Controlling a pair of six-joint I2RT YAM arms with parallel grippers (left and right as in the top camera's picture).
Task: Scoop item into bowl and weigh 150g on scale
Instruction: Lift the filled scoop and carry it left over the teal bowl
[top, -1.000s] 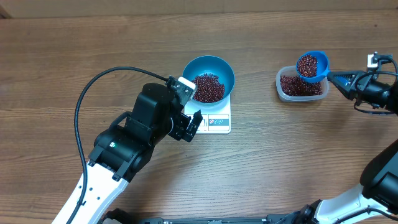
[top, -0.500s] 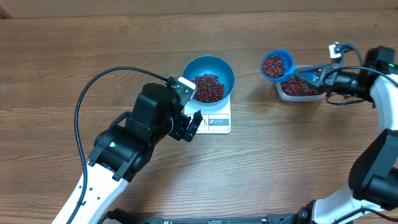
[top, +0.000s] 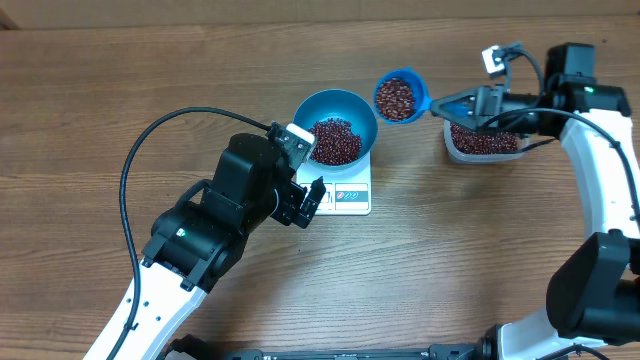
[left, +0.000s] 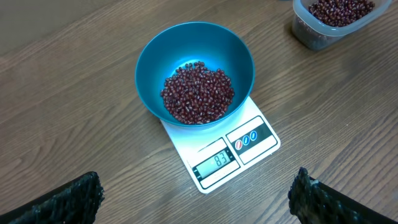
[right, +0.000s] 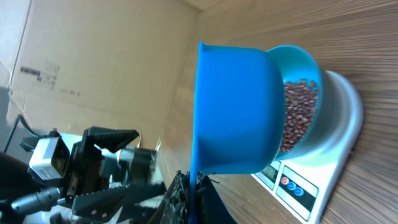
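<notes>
Your R gripper (top: 472, 104) pinches the scoop (top: 424, 101) by its handle, fingers mostly hidden in wrist cam. Loaded scoop hangs just right of bowl (top: 352, 104). Other beans (top: 335, 141) lie in bowl on scale (top: 347, 197). L gripper (top: 308, 203) is spread wide near scale. Tub (top: 512, 150) is partly hidden by R arm.

The black left gripper (left: 198, 186) hovers, fingers spread wide; the black right gripper (top: 450, 104), arm stretched leftward, pinches a small blue plastic scoop (top: 400, 97).

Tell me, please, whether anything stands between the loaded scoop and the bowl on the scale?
Nothing visible does. The scoop, held by the right gripper, hangs just right of the rim of the bowl, with only bare table between.
</notes>
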